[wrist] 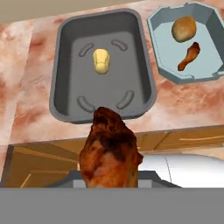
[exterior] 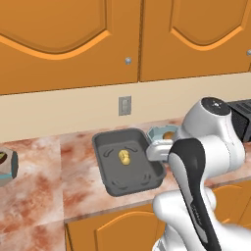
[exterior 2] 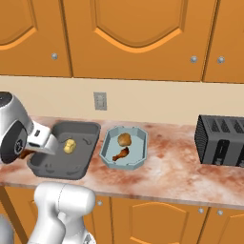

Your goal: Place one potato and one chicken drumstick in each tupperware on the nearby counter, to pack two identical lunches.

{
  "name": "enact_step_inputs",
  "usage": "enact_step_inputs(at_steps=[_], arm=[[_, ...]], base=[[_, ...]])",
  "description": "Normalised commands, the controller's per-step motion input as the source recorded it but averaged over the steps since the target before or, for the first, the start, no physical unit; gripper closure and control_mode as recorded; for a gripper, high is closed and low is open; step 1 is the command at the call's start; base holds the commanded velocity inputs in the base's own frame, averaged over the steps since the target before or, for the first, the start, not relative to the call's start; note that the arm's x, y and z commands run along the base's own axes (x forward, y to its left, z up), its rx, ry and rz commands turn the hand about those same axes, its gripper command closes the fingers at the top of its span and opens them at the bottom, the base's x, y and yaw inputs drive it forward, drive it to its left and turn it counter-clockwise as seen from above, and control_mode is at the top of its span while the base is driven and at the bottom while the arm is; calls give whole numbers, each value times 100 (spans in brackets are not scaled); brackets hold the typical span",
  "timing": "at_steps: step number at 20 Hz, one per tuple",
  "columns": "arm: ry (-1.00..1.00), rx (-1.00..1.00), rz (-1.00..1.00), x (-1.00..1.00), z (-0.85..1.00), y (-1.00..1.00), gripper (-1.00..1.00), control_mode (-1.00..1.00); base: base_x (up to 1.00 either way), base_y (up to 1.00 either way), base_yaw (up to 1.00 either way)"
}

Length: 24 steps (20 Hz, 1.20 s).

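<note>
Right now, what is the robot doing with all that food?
It's packing two lunches. The gripper holds a chicken drumstick just in front of the dark grey tray, which has only a small yellow potato in it. The pale blue container beside it on the counter already has a golden-brown potato and a second drumstick. So the held drumstick probably goes into the grey tray next.

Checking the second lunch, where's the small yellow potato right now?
The yellow potato lies mid-floor in the dark grey tray, left of the teal container.
</note>
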Motion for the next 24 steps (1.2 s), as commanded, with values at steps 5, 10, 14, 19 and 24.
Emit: enact_step_inputs(at_steps=[5, 10, 14, 19, 24], arm=[[0, 0, 0, 54, -40, 0, 100, -100], [0, 0, 0, 59, -39, 0, 100, -100], [5, 0, -6, 27, -36, 2, 100, -100], [14, 0, -16, 3, -29, 16, 100, -100], [12, 0, -15, 27, -25, 8, 100, -100]], base=[[0, 0, 0], [0, 0, 0], [0, 0, 0], [0, 0, 0], [0, 0, 0]])
